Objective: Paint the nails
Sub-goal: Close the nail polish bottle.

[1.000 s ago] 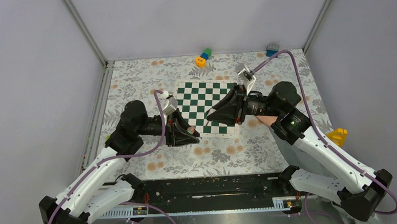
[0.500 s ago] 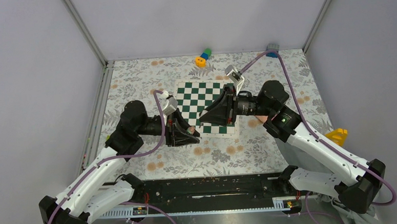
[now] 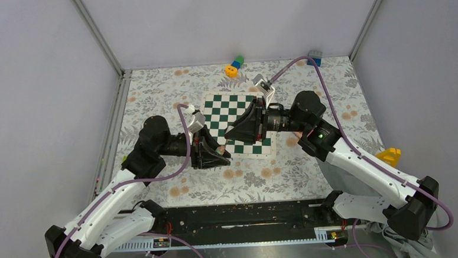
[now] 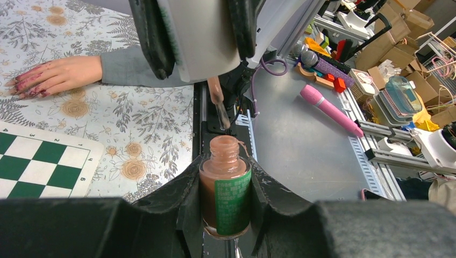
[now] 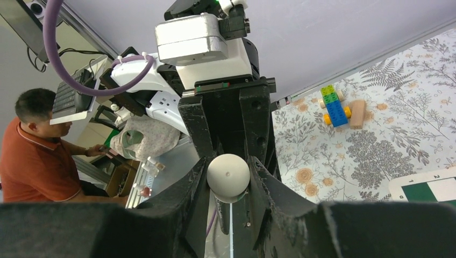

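Seen from above, the hand [image 3: 296, 136] near the tabletop's [image 3: 153, 91] right edge lies almost wholly under the right arm [image 3: 358, 163]; only a sliver of skin shows, and its nails cannot be made out. In the left wrist view the nails [image 4: 26, 86] can be told apart, the sleeve [image 4: 134, 64] vanishes behind the right arm, the polish bottle's [image 4: 226, 188] base is sunk between the jaws, and the chessboard [image 4: 32, 166] is cut off at the left. The brush shows below its cap.

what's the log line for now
left hand: shut on bottle | right hand: shut on brush cap | brush: above bottle mouth | nails: clear of brush
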You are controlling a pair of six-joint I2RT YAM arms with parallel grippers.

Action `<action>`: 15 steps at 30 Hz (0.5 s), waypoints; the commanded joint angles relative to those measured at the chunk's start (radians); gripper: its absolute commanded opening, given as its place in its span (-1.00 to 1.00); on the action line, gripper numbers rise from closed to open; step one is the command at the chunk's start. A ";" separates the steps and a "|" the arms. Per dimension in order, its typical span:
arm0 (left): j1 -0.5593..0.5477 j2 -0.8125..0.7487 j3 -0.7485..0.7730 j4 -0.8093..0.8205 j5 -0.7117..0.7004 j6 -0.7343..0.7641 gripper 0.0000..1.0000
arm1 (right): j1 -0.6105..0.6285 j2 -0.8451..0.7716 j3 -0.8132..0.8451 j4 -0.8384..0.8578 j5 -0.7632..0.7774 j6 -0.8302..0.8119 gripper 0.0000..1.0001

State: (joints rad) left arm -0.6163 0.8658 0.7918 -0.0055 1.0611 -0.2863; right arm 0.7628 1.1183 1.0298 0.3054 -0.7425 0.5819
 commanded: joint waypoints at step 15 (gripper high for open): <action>-0.009 -0.007 0.035 0.054 0.024 0.001 -1.00 | 0.035 0.012 0.065 0.003 0.006 -0.030 -1.00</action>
State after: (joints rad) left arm -0.6216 0.8658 0.7918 -0.0055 1.0618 -0.2874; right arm 0.7807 1.1290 1.0466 0.3000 -0.7425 0.5797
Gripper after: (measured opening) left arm 0.286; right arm 0.347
